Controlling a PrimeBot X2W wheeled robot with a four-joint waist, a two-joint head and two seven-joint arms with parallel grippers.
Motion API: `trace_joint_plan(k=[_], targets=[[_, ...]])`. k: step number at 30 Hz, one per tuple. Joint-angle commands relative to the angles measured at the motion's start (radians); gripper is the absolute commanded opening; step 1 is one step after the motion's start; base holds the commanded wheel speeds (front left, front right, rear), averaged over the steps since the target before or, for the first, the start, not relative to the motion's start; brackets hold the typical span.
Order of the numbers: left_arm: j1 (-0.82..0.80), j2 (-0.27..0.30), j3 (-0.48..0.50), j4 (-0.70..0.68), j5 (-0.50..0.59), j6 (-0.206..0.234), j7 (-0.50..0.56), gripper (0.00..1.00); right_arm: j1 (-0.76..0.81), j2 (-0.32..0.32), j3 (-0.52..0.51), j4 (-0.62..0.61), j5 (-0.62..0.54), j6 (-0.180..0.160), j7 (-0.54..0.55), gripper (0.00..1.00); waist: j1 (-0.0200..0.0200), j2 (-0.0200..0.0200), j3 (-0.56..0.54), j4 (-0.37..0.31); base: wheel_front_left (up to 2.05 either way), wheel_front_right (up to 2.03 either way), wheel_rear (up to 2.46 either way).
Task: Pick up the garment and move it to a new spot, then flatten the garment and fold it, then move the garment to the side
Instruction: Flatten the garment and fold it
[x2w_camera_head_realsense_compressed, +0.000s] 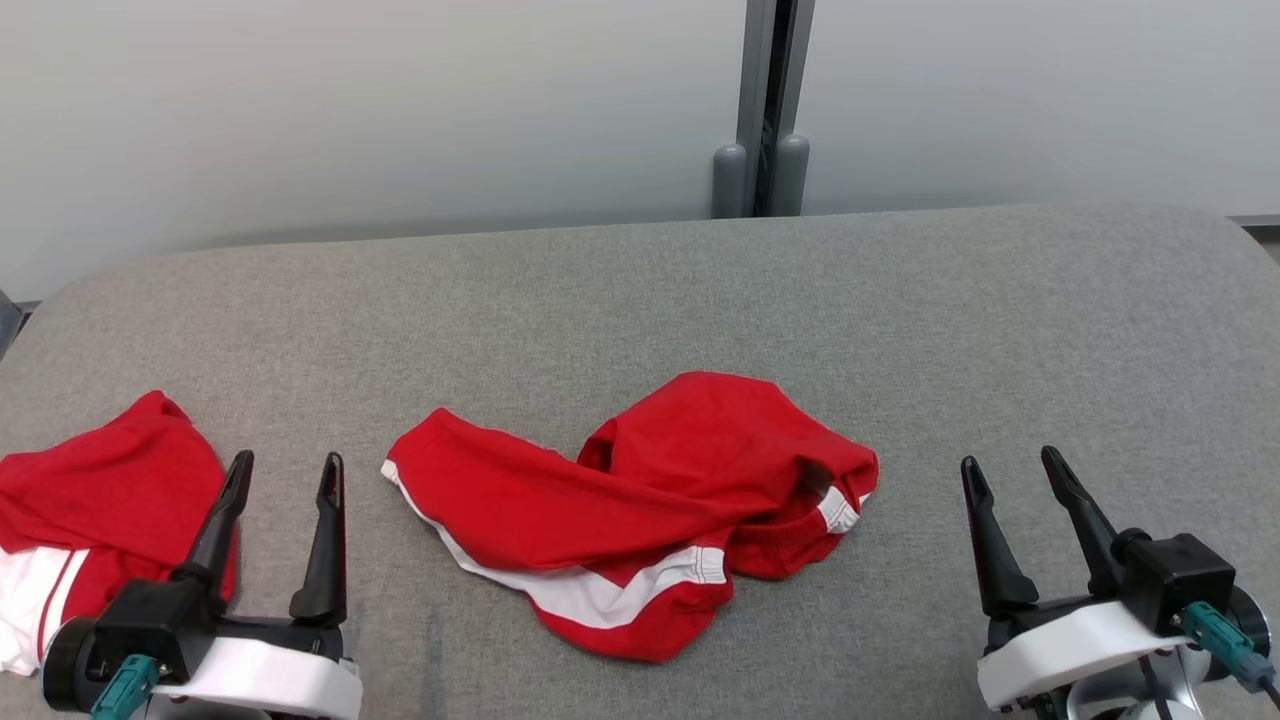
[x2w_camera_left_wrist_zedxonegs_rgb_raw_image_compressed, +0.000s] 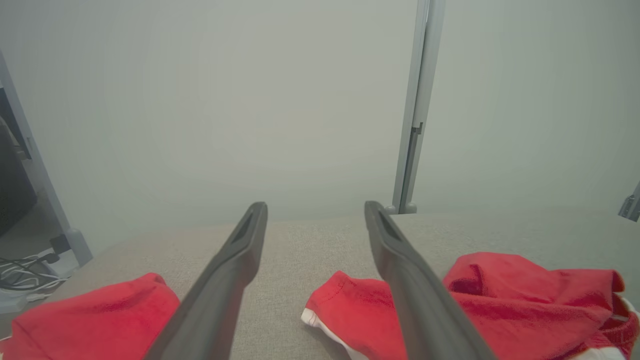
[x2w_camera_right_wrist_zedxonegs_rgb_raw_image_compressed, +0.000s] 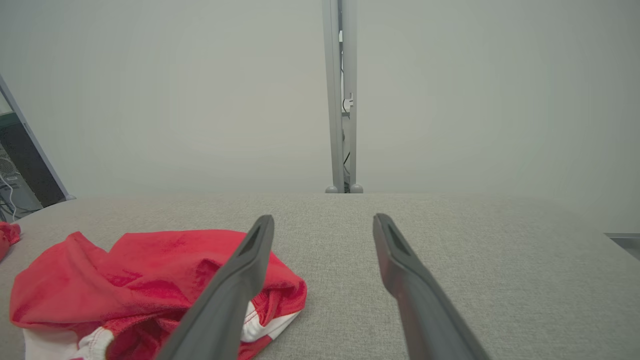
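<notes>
A crumpled red garment (x2w_camera_head_realsense_compressed: 640, 510) lies on the grey table (x2w_camera_head_realsense_compressed: 700, 300). The left gripper (x2w_camera_head_realsense_compressed: 288, 460) and right gripper (x2w_camera_head_realsense_compressed: 1009, 460) flank it, fingers released, empty.

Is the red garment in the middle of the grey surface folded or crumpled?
Crumpled. The red garment with white stripes lies in a loose, twisted heap on the grey fabric-covered surface, its edges overlapping unevenly.

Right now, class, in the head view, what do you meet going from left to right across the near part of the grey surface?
Red-and-white cloth at the left edge → left gripper → crumpled red garment with a white stripe → right gripper.
</notes>
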Motion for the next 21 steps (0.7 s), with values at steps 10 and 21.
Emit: trace_joint_plan(k=[10, 21], targets=[[0.031, 0.023, -0.007, -0.015, -0.010, 0.010, 0.054, 1.00, 0.036, -0.005, -0.005, -0.020, 0.008, 0.000, 0.025, 1.00, 0.0000, 0.0000, -0.036, -0.007, 0.00, 0.00, 0.00], [0.040, 0.032, 0.001, -0.032, -0.018, 0.025, 0.074, 1.00, 0.026, -0.005, 0.004, -0.020, 0.008, 0.000, 0.024, 1.00, 0.0000, 0.0000, -0.035, -0.014, 0.00, 0.00, 0.00]])
